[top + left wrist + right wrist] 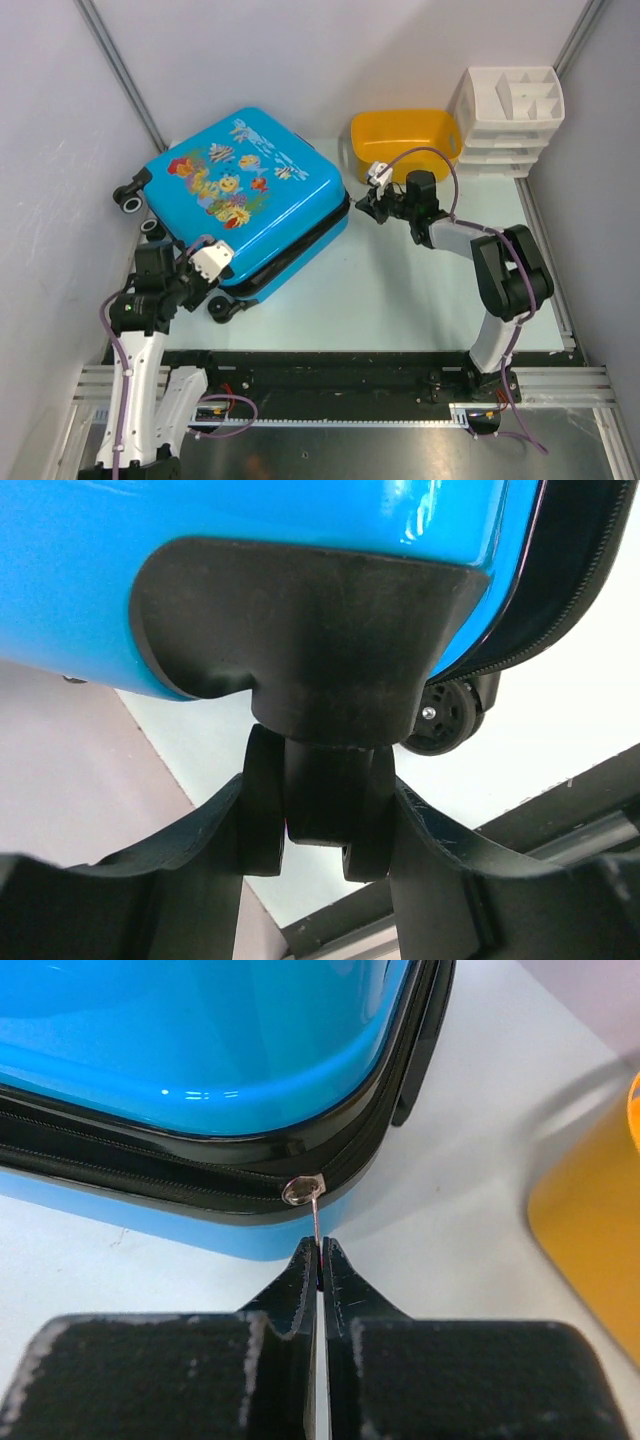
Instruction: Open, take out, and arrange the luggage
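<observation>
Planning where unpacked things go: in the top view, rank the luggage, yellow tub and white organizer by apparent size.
1. luggage, clearly largest.
2. white organizer: looks larger than the tub; it stands taller, nearer the camera.
3. yellow tub, smallest.

Plain pale grey walls (400, 50) close in the table (400, 300) on three sides, with slim metal struts (122, 70) running up the far corners. The tabletop is a pale, faintly green white, evenly lit, and aluminium rails (560, 383) cross its near edge
</observation>
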Motion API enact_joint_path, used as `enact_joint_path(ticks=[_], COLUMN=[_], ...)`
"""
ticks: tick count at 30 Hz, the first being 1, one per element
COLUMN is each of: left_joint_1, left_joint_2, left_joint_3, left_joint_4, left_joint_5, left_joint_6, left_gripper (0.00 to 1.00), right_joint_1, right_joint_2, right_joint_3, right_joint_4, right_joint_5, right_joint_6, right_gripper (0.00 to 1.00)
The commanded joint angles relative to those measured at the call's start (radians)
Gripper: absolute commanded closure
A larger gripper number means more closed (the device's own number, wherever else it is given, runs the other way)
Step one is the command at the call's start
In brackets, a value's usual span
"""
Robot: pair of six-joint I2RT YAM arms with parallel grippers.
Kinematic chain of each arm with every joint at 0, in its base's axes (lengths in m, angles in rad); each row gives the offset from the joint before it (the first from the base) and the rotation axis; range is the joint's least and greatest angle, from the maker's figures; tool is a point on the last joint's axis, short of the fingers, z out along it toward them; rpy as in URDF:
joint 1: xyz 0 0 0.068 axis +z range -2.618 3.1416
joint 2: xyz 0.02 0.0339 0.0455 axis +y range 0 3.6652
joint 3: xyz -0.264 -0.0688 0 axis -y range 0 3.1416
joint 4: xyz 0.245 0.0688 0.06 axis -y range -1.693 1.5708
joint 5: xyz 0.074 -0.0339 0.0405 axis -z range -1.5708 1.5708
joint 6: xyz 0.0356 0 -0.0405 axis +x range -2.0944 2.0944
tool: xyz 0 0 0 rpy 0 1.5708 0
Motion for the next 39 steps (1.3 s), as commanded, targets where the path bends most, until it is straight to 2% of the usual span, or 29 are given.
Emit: enact_joint_path(ticks=[1,8,13,19,27,31,33,34,35,36,37,38,39], left_joint_1=[0.06,0.076,0.08,0.08,0.083,0.082,0.077,0.073,0.06,0.053,0.045,0.039,0.036], left_joint_2=[0.043,0.108,0.129,0.157,0.19,0.184,0.146,0.134,0.12,0.108,0.085,0.077,0.074], left_joint_3=[-0.029,-0.033,-0.047,-0.062,-0.072,-0.041,-0.013,0.0,0.032,0.051,0.069,0.107,0.132], left_joint_4=[0.214,0.272,0.293,0.313,0.333,0.333,0.321,0.312,0.301,0.283,0.28,0.28,0.28], left_joint_5=[-0.19,-0.173,-0.165,-0.164,-0.092,-0.019,0.028,0.069,0.097,0.12,0.138,0.182,0.204], left_joint_6=[0.1,0.124,0.143,0.154,0.141,0.115,0.103,0.097,0.085,0.072,0.053,-0.005,-0.039], left_gripper=[1.0,1.0,1.0,1.0,1.0,1.0,0.98,0.81,0.7,0.51,0.17,0.09,0.02], right_joint_1=[-0.087,-0.079,-0.065,-0.021,0.03,0.051,0.051,0.05,0.047,0.044,0.042,0.04,0.04], right_joint_2=[0.062,0.225,0.348,0.533,0.75,0.784,0.742,0.722,0.705,0.663,0.644,0.623,0.592], right_joint_3=[0.101,0.284,0.416,0.647,0.926,0.938,0.892,0.838,0.807,0.783,0.737,0.718,0.703], right_joint_4=[0.172,0.257,0.277,0.29,0.34,0.378,0.39,0.401,0.401,0.399,0.384,0.372,0.354], right_joint_5=[-0.023,0.04,-0.007,-0.049,-0.051,-0.018,-0.023,-0.021,-0.027,-0.037,-0.046,-0.061,-0.073], right_joint_6=[-0.063,0.02,0.07,0.141,0.227,0.285,0.303,0.308,0.313,0.323,0.327,0.328,0.328], right_gripper=[1.0,1.0,1.0,1.0,1.0,1.0,0.86,0.82,0.78,0.64,0.53,0.42,0.24])
